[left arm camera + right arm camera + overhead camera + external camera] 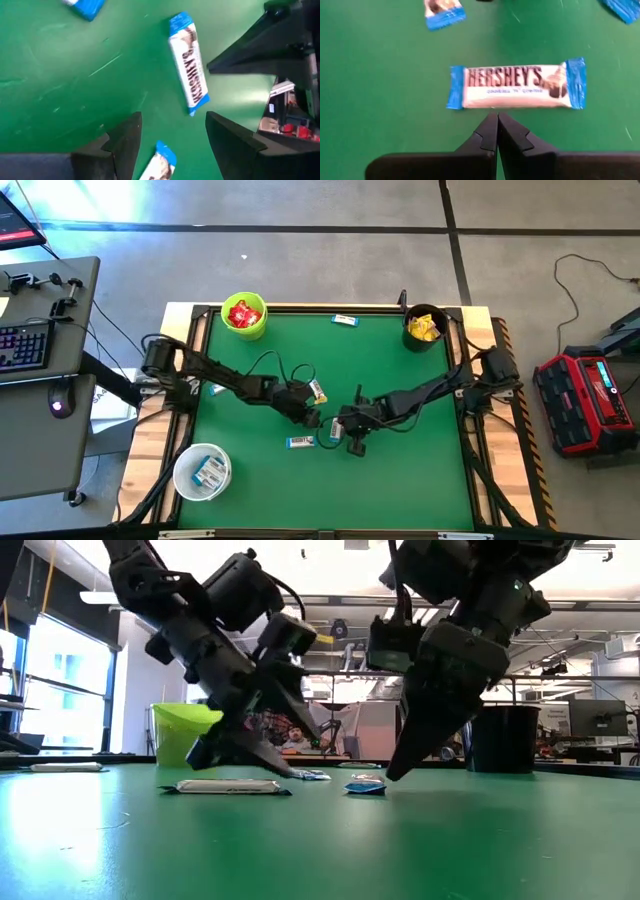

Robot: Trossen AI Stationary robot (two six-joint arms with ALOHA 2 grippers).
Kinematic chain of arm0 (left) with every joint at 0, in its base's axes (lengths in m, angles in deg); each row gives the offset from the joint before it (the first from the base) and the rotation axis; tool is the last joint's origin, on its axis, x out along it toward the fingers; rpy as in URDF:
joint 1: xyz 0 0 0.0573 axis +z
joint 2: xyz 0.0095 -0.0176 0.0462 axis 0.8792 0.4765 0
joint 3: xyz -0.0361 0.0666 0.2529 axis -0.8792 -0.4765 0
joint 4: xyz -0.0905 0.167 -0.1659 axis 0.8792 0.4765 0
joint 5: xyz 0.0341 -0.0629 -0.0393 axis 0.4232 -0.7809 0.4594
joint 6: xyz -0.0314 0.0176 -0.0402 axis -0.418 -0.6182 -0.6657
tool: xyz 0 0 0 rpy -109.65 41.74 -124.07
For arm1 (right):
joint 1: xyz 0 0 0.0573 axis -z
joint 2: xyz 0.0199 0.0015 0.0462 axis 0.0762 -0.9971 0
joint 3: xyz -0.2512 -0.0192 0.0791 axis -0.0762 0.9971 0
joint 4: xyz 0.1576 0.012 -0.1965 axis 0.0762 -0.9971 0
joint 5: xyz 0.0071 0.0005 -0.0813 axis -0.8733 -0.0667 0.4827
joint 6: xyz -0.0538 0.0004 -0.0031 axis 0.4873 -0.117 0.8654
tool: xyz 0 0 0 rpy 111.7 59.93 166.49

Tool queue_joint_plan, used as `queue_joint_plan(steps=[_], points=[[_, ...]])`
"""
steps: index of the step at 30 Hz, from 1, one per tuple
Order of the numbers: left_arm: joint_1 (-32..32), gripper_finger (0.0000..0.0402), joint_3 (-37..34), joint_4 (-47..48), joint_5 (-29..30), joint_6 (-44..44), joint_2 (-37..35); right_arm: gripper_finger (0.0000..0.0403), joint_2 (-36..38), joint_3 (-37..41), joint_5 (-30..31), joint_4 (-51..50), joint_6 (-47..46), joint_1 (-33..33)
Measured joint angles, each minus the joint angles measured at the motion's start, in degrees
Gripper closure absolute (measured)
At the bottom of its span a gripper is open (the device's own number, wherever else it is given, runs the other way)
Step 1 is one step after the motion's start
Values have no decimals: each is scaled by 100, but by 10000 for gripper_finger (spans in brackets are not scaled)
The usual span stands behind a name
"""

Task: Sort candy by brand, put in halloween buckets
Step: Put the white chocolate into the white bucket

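White-and-blue candy bars lie flat on the green table. My left gripper (318, 420) (172, 120) is open and slants down near the table's middle. The end of one bar (161, 162) shows between its fingers, and another bar (189, 62) lies just ahead. My right gripper (352, 444) (497, 117) is shut, its tips just short of the long side of a Hershey's bar (515, 87). The lime green bucket (244, 316) holds red candy, the black bucket (425, 328) yellow candy, and the white bucket (203, 471) white-and-blue bars.
More bars lie loose at the far edge (345, 320), under the left arm (215, 388), beside the left arm's wrist (317, 390) and near the middle (300, 442). The two grippers stand close together. The green table's near right corner is bare.
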Motion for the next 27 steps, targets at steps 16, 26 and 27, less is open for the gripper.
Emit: queue_joint_plan(steps=[16,26,27], points=[[84,188,6,-594,92,-362,364,403,-306,-4,-38,536,12,262],[116,188,6,-569,156,-368,366,403,-621,-8,-120,1264,-90,470],[116,188,6,-565,156,-367,366,403,-628,-7,-112,1322,-93,470]])
